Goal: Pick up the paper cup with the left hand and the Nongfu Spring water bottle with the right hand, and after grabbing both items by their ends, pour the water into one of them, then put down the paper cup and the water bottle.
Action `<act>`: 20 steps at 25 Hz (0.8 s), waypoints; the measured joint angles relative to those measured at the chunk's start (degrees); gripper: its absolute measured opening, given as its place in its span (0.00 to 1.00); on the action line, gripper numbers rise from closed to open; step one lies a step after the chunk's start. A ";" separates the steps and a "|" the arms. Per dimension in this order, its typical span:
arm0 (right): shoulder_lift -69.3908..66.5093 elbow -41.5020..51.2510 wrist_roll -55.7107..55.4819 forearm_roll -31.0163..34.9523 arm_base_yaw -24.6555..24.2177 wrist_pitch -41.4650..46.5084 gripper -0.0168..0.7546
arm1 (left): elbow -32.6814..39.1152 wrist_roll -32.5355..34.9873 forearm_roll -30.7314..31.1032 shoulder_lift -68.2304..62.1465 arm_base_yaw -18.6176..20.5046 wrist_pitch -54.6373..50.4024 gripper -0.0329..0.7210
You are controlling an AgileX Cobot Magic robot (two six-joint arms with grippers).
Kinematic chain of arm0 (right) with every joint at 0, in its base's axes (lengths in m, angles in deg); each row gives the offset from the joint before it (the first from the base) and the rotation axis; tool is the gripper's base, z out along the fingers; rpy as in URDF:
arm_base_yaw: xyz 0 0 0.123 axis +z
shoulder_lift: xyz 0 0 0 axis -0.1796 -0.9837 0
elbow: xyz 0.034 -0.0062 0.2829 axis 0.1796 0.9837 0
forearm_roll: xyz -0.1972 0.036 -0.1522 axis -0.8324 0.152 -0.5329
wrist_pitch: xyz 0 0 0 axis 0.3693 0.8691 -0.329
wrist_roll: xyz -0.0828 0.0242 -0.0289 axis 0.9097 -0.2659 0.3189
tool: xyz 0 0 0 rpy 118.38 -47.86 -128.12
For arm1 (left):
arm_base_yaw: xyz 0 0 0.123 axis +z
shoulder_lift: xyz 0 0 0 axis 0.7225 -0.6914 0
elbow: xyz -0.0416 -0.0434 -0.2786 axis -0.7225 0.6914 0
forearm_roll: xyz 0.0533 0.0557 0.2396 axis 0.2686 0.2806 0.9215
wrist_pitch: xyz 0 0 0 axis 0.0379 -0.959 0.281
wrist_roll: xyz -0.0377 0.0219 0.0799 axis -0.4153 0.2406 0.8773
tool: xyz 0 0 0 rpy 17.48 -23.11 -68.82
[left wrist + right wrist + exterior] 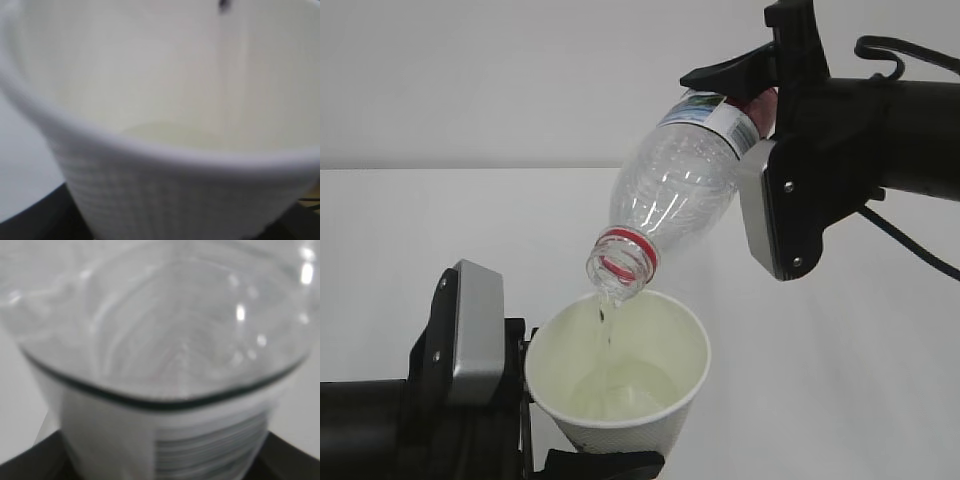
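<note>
Black, with a grey block on its side, the left hand [535, 410] sat at the lower left of the exterior view, and you could see it pinching the paper cup [620, 385] by its lower body. The cup stood tilted slightly, mouth up and open toward the bottle. A shallow pool of water [620, 390] lay in its bottom, and the left wrist view showed the same cup [165, 185] filling the frame.

Moving right, the water bottle [675, 195] was tipped neck-down, its red ring and open mouth just above the cup's rim, with a thin stream falling inside. The bottle looked nearly empty. The right hand [760, 105] clamped the labelled base end, one finger above it and the grey plate beside it; the right wrist view confirmed the bottle [160, 390] seated between the jaws.

You were in the pouring step. As a judgement, the next move called for rolling the bottle back upright once the stream stopped, keeping the cup level, then lowering both to the table [440, 220] and releasing each grip.
</note>
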 joint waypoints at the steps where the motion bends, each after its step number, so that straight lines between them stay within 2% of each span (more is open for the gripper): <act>1: 0.00 0.00 0.00 0.00 0.00 -0.11 0.63 | 0.00 0.00 0.00 0.00 0.00 0.00 0.74; 20: 0.00 0.00 0.13 0.08 0.00 -0.11 0.63 | 0.00 0.00 0.00 0.00 0.00 0.00 0.74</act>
